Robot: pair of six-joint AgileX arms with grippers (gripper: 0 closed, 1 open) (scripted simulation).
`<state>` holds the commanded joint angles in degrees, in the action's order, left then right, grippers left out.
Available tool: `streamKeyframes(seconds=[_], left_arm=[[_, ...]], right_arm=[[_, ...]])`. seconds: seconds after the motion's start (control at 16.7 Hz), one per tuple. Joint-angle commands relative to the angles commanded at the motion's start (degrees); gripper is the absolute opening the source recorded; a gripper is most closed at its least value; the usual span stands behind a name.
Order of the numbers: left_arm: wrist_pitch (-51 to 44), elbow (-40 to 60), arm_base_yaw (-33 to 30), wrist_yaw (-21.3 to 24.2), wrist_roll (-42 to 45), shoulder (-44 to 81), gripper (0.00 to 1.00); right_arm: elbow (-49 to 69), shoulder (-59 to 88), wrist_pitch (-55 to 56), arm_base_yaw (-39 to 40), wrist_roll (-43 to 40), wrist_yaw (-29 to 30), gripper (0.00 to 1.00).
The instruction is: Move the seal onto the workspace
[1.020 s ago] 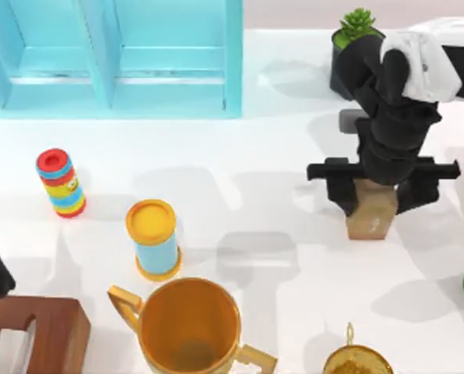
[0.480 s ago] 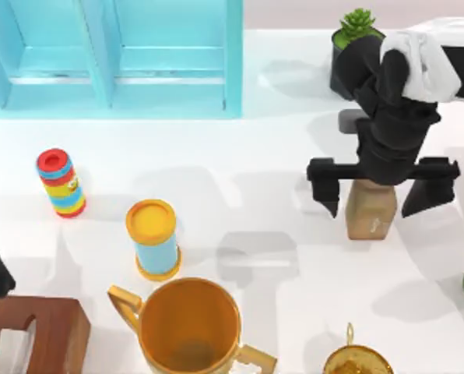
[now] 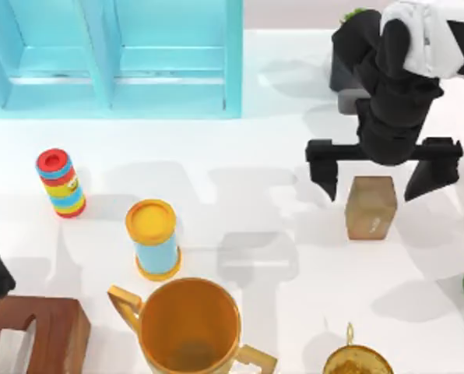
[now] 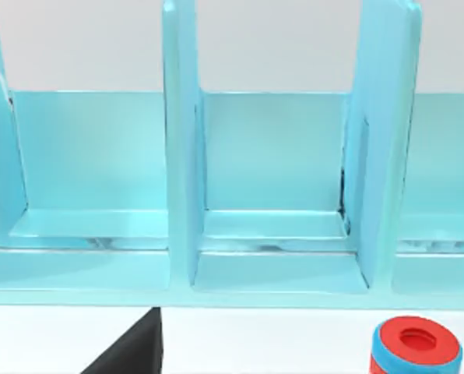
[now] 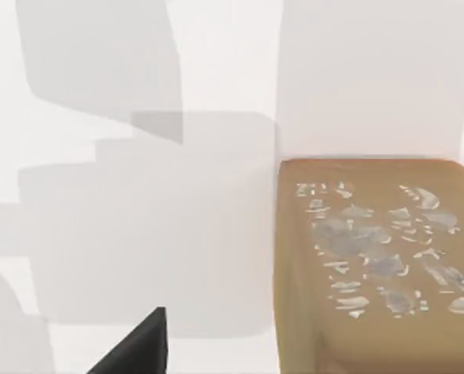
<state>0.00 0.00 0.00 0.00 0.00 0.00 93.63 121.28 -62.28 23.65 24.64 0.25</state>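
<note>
Seal (image 3: 370, 207) upright on workspace (image 3: 263, 202), pale mottling (image 5: 380, 249) topside.

One seal (image 3: 370, 206), two cylinders (image 3: 152, 238), two gold cups (image 3: 189, 326), one shelf (image 3: 111, 58).

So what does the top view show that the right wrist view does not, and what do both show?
The top view alone gives the open right gripper just behind the seal, plus the light-blue shelf unit and the yellow-topped blue cylinder. The right wrist view alone gives the pale mottled marks on the seal's top face. Both show the seal standing on the white tabletop, ungripped.
</note>
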Motion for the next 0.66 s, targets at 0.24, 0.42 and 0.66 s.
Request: streamKeyframes(seconds=[0.24, 0.42, 0.66], left_arm=[[0.0, 0.0, 0.0, 0.0, 0.0, 0.0, 1.00], [0.0, 0.0, 0.0, 0.0, 0.0, 0.0, 1.00], [0.0, 0.0, 0.0, 0.0, 0.0, 0.0, 1.00]], right_arm=[[13.2, -0.8, -14.8, -0.1, -0.1, 0.0, 1.00], [21.2, -1.8, -23.4, -0.3, -0.2, 0.0, 1.00], [24.3, -2.4, -26.6, -0.4, -0.2, -0.1, 1.00]])
